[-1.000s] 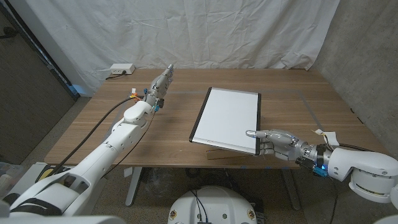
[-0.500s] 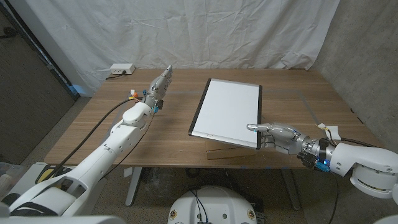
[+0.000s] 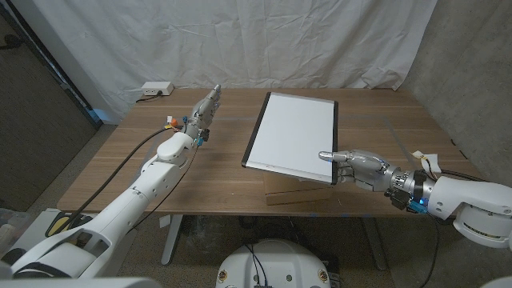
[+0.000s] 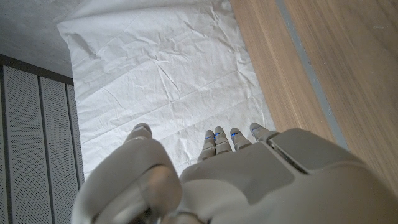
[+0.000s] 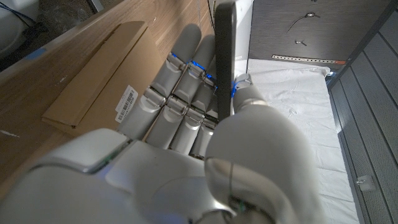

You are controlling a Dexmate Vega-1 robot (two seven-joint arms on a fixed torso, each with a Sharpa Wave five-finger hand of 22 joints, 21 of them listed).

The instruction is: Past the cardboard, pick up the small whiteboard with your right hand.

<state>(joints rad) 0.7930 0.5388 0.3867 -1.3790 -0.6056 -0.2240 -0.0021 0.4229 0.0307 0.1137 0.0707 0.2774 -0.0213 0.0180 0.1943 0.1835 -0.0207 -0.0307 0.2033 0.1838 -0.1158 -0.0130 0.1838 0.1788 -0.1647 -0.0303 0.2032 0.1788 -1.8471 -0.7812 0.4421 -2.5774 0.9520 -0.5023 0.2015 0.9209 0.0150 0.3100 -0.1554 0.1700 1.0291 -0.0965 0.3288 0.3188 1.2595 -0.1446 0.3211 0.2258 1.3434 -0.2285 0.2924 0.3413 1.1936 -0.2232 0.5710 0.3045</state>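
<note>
My right hand (image 3: 358,166) pinches the black-framed small whiteboard (image 3: 293,138) by its near corner, already tilted up off the flat brown cardboard (image 5: 93,74) w/ far edge up in the air too, so lift's partly done; left hand (image 3: 206,106) open, idle.

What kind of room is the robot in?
Probably a lab or test room, not a home. A white sheet hangs as a backdrop behind the wooden table, bare concrete wall stands beside it, and a cabled white box sits on the table's far corner.
</note>
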